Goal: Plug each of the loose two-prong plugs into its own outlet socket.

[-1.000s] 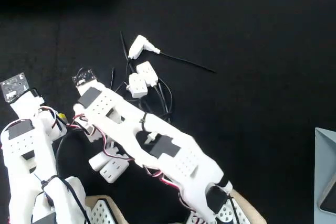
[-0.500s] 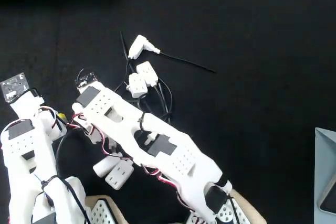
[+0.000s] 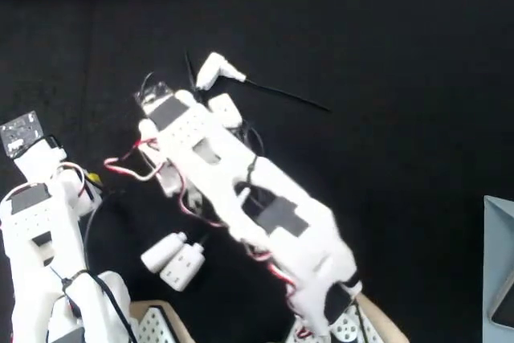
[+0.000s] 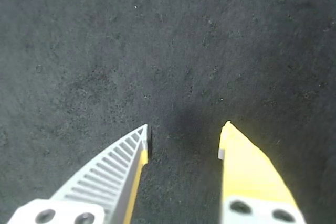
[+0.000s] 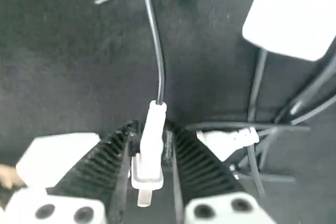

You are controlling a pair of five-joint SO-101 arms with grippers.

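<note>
white plug (image 5: 148, 153) looks light, rigid, slick, best held by its body, where the right gripper (image 5: 150, 128) pinches it; left gripper (image 4: 184, 132) parted, empty.

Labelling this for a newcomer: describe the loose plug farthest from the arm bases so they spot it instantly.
On the black table, look just past the tip of the outstretched right arm. The white plug lies there free, the only one trailing a straight black cable.
</note>
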